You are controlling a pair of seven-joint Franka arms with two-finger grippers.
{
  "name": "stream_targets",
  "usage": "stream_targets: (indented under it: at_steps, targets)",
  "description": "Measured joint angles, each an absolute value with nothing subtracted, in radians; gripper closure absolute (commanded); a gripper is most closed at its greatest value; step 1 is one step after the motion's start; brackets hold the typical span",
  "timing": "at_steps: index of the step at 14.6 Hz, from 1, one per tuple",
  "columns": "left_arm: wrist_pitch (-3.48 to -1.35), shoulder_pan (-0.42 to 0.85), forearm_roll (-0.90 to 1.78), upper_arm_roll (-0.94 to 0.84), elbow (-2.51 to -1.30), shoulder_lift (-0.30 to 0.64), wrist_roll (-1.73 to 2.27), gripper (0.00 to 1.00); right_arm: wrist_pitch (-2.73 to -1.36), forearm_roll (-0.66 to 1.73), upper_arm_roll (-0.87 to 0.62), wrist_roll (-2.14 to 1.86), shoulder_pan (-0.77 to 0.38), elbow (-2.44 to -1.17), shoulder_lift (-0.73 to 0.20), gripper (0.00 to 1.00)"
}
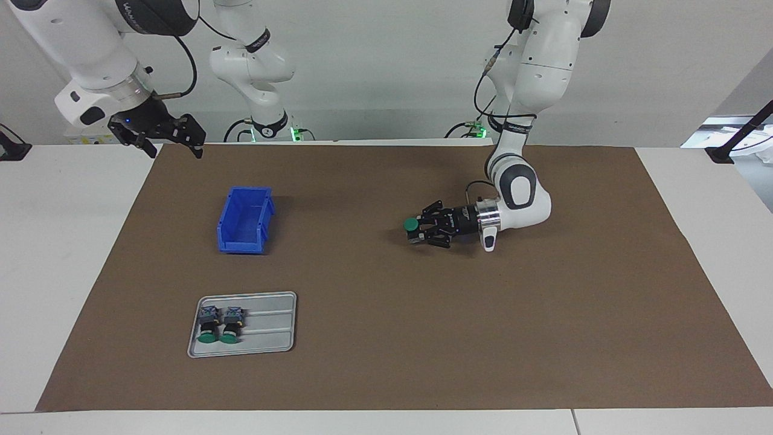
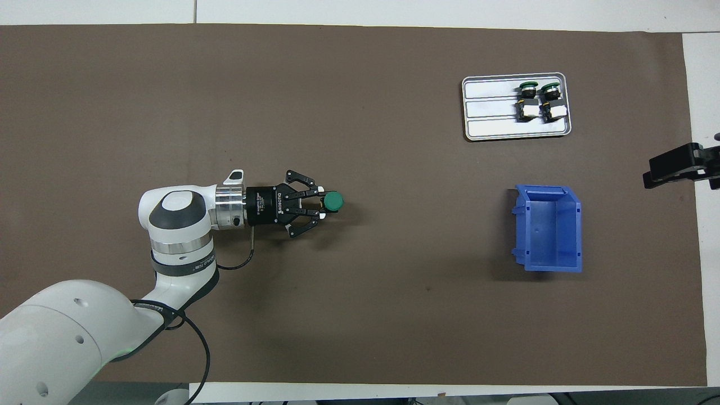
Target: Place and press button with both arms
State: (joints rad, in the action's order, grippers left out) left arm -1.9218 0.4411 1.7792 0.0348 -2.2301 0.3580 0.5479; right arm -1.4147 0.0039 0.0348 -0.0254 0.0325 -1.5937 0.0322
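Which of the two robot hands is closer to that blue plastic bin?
The right hand. It hangs raised at the right arm's end of the table, by the blue plastic bin. The left hand is mid-table, gripping a green-capped button.

Brown mat [image 1: 386, 338] covers most of the white table [image 1: 60, 254]. Blue bin [image 1: 244, 220], open top, stands on the mat toward the right arm's end, nearer the robots' edge. Grey metal tray [image 1: 266, 323] lies on the mat farther from the robots than the bin, same end. Two green-capped switches [image 1: 220, 324] lie side by side in the tray, at its end toward the right arm's end, caps pointing away from the robots
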Motion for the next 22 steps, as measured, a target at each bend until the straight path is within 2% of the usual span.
stream_targets:
  at_steps: [6, 11, 18, 22]
  targets:
    - [-1.925, 0.445, 1.794, 0.032, -2.238, 0.379, 0.502, 0.73, -1.415, 0.004, 0.035, -0.025, 0.032, -1.594, 0.032, 0.02]
    - [-1.926, 0.446, 1.796, 0.032, -2.244, 0.379, 0.499, 0.59, -1.415, 0.004, 0.035, -0.025, 0.032, -1.594, 0.032, 0.02]
    - [-1.954, 0.449, 1.797, 0.032, -2.245, 0.376, 0.49, 0.32, -1.415, 0.004, 0.035, -0.025, 0.032, -1.594, 0.032, 0.02]
    - [-2.019, 0.475, 1.798, 0.032, -2.246, 0.347, 0.491, 0.28, -1.415, 0.004, 0.035, -0.025, 0.032, -1.594, 0.032, 0.02]
